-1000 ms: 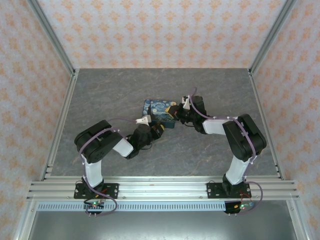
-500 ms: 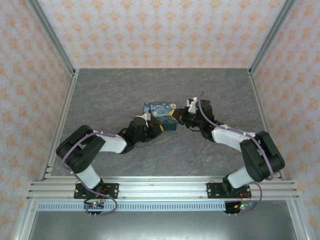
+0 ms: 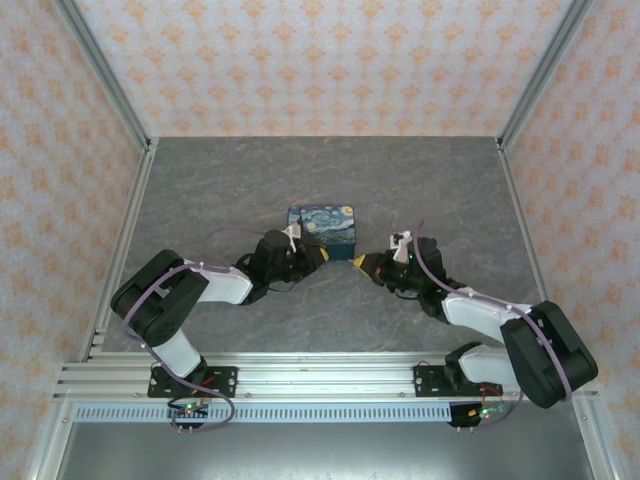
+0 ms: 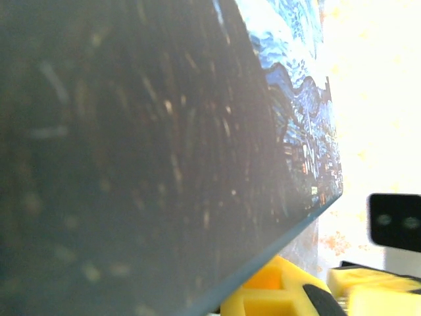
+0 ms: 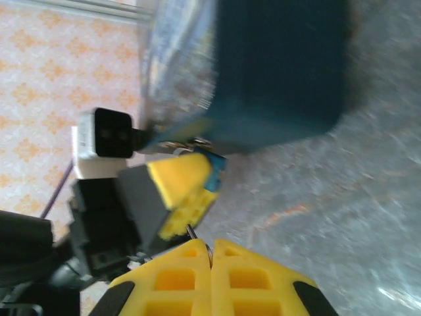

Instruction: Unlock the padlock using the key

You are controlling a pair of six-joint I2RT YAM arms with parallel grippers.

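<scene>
The left gripper [image 3: 319,258] is closed on the padlock at the near side of the painted box. A small teal-blue piece sits at its yellow fingertip, which I take to be the padlock [image 5: 218,166] pinched there and lying right against the box's lower edge. The right gripper [image 5: 210,253] is also closed, its two yellow pads pressed flat together. A thin metal loop [image 5: 206,248] shows at their seam, which I take to be the key. From above, this gripper's tip sits just beside the box's near right corner, apart from it. The box rests flat on the grey table [image 3: 220,190], painted face up, roughly midway between the two arms. The step in hand looks like seating the key in the lock. To do it well, the right wrist should line the blade up with the keyway before pushing, then turn without levering the padlock sideways. The padlock is held by the left gripper, which should keep it steady while the right gripper works the key. The right wrist view gives the detail that matters, the padlock by the box's dark teal wall and the key at the right fingertips. The overhead view gives the spacing of the arms and the box's position but is too coarse for the key. The left wrist view is pressed so close to the box's shadowed side that it offers little for alignment.
</scene>
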